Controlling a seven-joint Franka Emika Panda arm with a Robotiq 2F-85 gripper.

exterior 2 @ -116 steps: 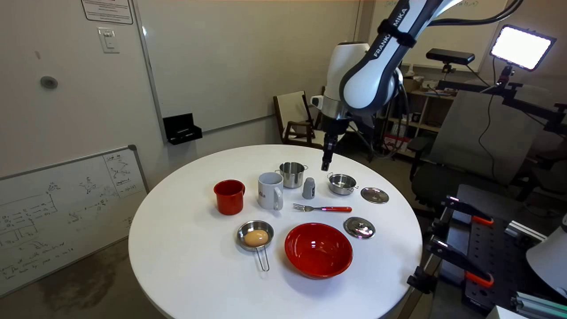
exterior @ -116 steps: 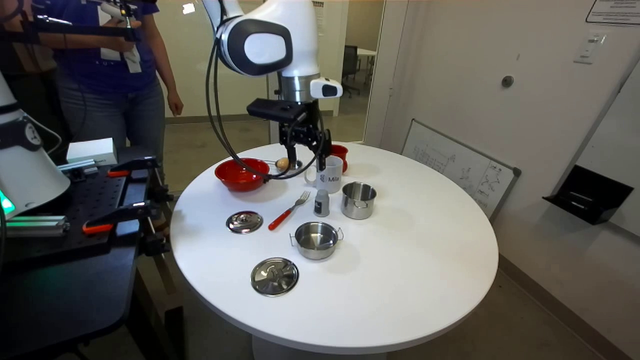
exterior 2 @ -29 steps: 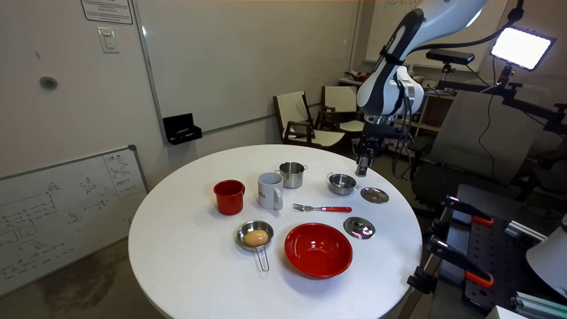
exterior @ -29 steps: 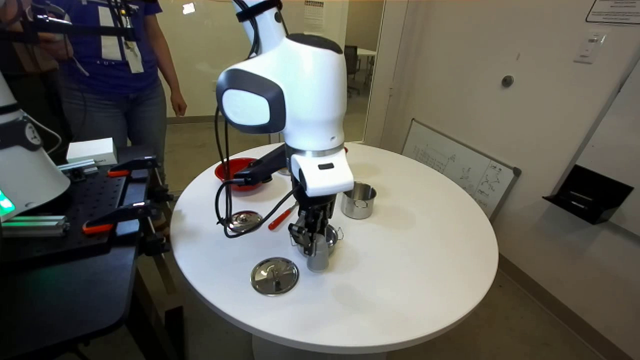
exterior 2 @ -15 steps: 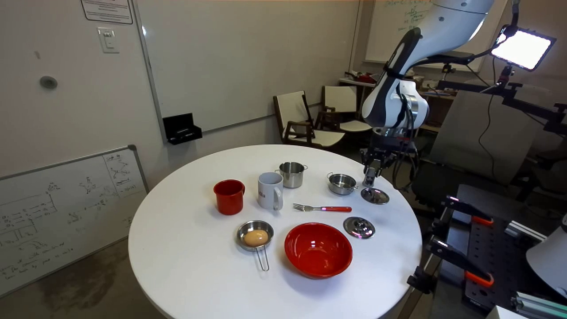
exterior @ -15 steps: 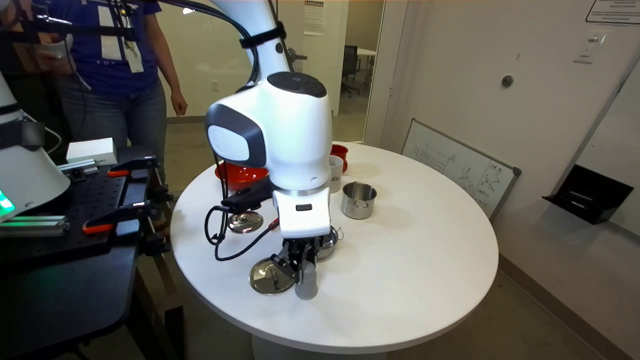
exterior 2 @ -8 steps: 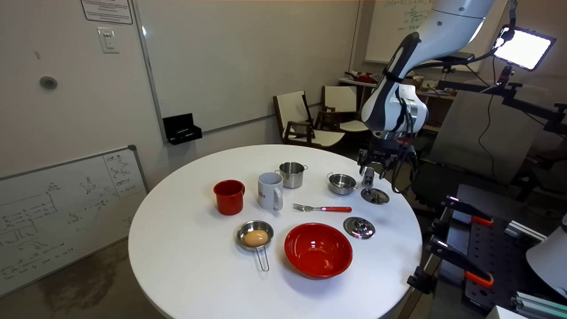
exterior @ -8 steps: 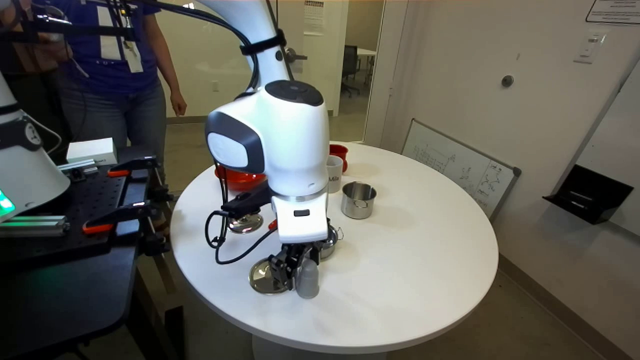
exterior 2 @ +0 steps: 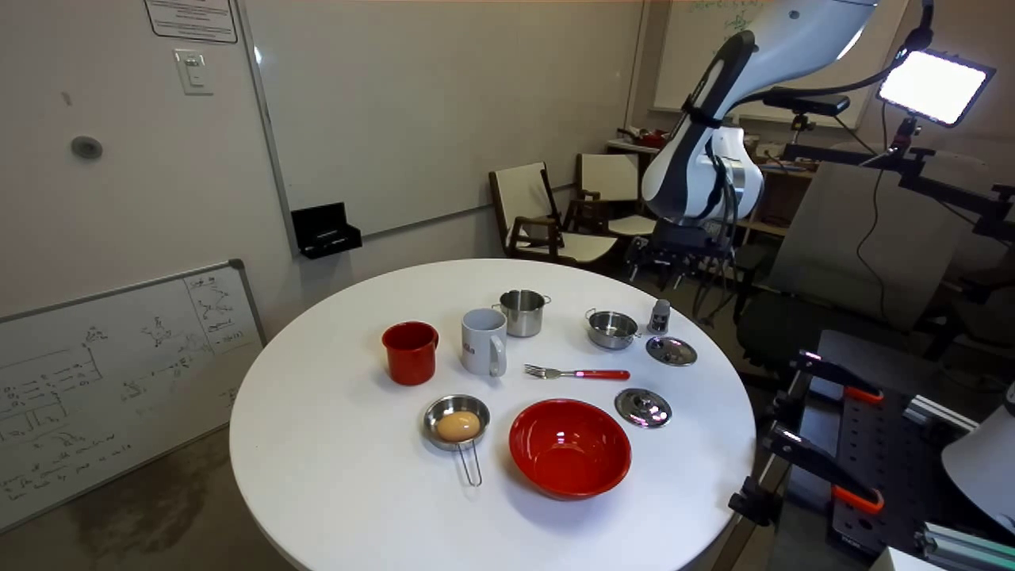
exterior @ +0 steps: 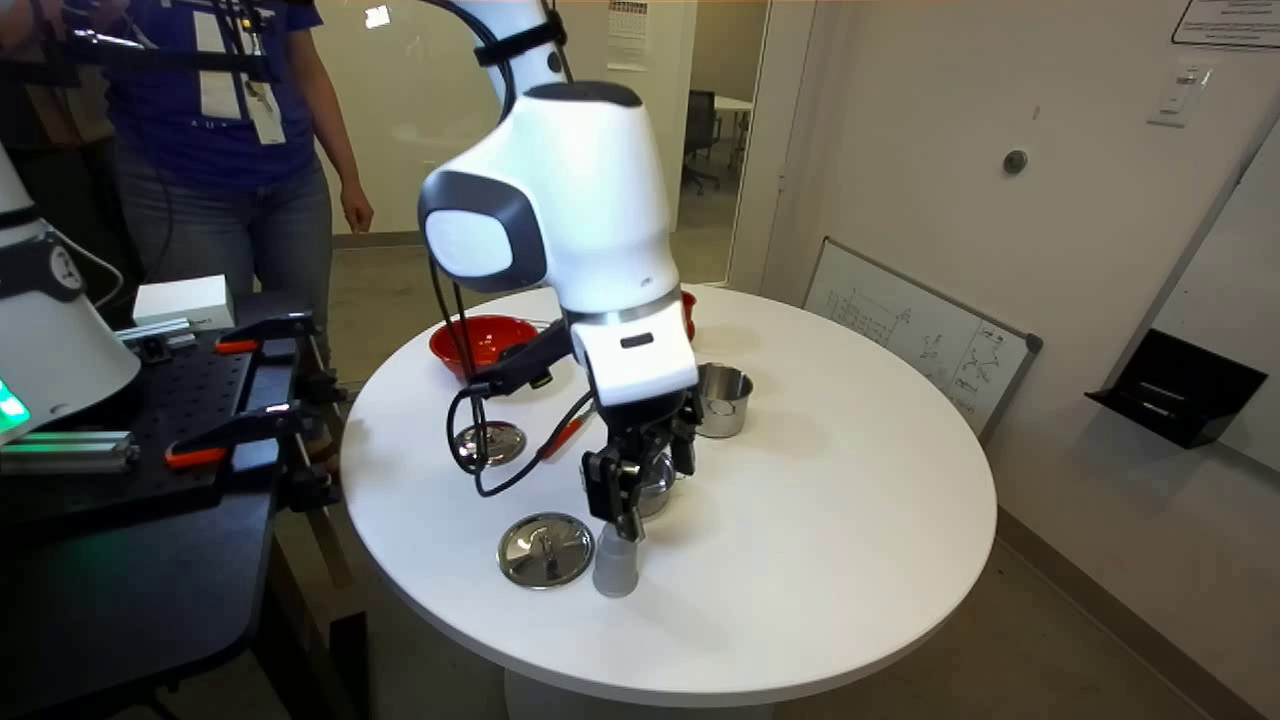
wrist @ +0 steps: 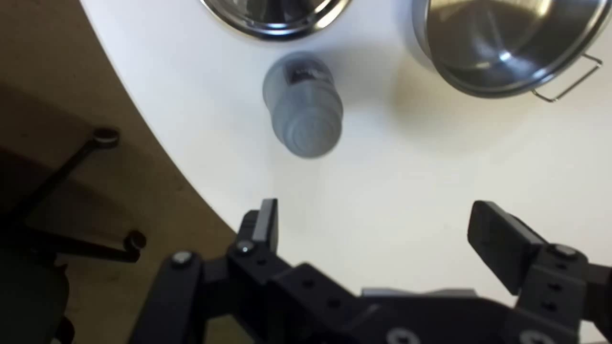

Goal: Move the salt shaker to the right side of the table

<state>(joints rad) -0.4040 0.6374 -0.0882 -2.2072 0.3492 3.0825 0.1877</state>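
The salt shaker [wrist: 308, 110] is a slim grey cylinder with a rounded top and a dark label, upright near the edge of the white tabletop [exterior 2: 341, 476]. A shiny lid [exterior 2: 671, 350] lies just beside it; a low two-handled pot [exterior 2: 609, 341] stands near. In an exterior view the tool [wrist: 375, 210] hides part of the salt shaker's top. The arm [exterior: 605, 200] reaches downward, the tool's fingers spread wide apart, clear of the salt shaker.

I'm raising my black two-fingered gripper [wrist: 377, 220], now spread wide, away from the slim grey cylindrical salt shaker [wrist: 304, 105], newly standing beside a round steel lid [exterior: 545, 550].
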